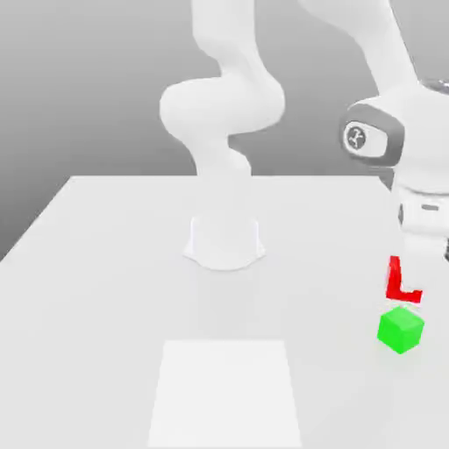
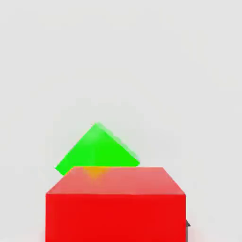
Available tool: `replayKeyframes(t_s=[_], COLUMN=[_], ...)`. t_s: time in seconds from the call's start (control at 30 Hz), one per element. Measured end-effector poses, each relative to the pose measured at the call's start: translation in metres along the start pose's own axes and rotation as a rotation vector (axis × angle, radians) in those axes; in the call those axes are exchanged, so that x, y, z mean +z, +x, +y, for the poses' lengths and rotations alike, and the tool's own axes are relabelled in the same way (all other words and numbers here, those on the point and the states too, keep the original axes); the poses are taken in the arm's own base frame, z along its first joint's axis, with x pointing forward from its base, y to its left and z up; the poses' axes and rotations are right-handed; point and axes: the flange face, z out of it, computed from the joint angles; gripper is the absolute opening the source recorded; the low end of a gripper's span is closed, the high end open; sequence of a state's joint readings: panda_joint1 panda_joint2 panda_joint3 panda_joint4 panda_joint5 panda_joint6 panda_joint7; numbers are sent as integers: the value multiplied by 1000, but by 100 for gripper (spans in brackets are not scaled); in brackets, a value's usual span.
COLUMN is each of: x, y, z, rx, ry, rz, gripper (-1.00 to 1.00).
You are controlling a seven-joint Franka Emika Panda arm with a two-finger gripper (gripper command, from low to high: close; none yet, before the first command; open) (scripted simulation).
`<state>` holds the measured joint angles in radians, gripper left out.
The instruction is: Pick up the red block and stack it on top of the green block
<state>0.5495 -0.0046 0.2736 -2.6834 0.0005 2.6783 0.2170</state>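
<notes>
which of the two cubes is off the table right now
The red block: it hangs in the shut gripper just above the green block, which sits on the table.

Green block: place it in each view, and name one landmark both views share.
Exterior view: the green block sits on the table near the exterior view's right edge, just below the red block.
Hand view: the green block shows partly hidden behind the red block.
Shared landmark: the red block.

The red block (image 2: 116,203) partly covers the green block (image 2: 97,149).
</notes>
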Motion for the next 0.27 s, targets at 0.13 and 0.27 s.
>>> replayKeyframes(t_s=[0.13,0.27], x=[40,49], y=[2,1], z=[5,5], rx=[8,7], ry=[-1,0], rz=[1,0], gripper=[-100,100])
